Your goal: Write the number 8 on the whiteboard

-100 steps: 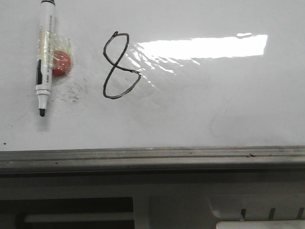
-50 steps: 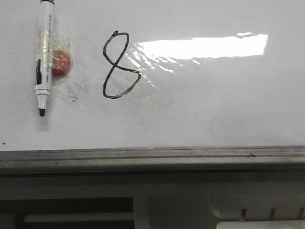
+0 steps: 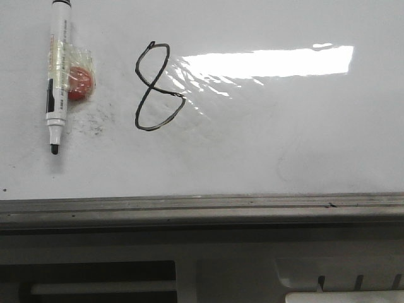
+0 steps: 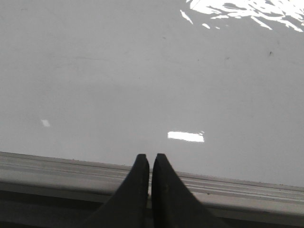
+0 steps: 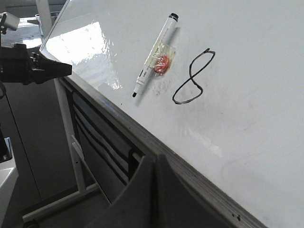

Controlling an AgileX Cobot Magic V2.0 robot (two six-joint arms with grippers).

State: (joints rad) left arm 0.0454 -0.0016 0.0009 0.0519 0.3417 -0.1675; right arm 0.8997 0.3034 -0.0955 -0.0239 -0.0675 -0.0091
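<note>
The number 8 (image 3: 156, 87) sits drawn on the whiteboard (image 3: 284, 145), left of the glare patch (image 3: 271, 62). Just beside it on the left hangs an uncapped marker (image 3: 57, 79), tip down, taped to a red magnet (image 3: 80, 83) — faint smudge specks (image 3: 95, 124) below. Both the left gripper (image 4: 150, 164) and the right gripper (image 5: 153, 164) are closed and empty, near the grey edge rail (image 3: 202, 206) — nothing blocks the figure.

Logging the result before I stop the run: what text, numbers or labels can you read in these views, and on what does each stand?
"8": hand-drawn in black on the whiteboard; the number 8 is complete.
Print on the marker barrel: too small and blurred to read.
Nothing else legible.
</note>
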